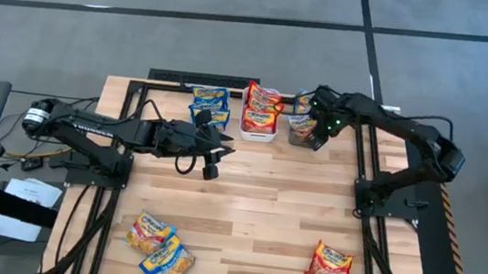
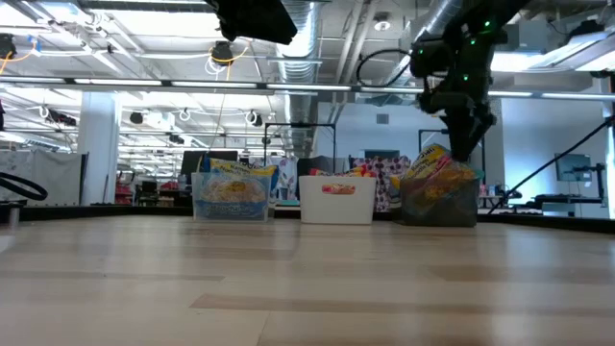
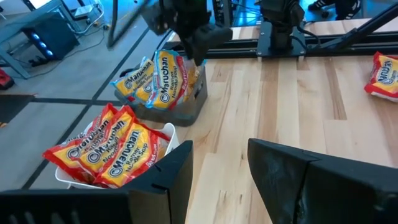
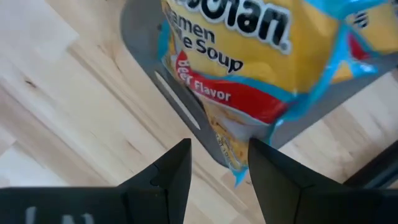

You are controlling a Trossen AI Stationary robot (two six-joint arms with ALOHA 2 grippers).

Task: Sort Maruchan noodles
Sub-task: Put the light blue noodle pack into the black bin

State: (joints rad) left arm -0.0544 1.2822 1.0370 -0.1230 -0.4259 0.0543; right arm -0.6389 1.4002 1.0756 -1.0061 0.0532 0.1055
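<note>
Most flat square plastic Maruchan noodle pkts (image 1: 262, 110) already sit in three small bins (image 1: 257, 135) at table's far edge. Three pkts (image 1: 160, 248) left near front. Right gripper (image 1: 319, 133) over dark bin, jaws apart, empty; left gripper (image 1: 211, 163) mid-table, part-open, empty.

**Four cameras, one row of bins**

Overhead looks straight down on the pale wooden slatted table (image 1: 255, 203). The low one peers level across it. Left wrist sits back; right wrist is tight on the dark rectangular plastic bin (image 4: 186, 106), and all four views share it.
</note>
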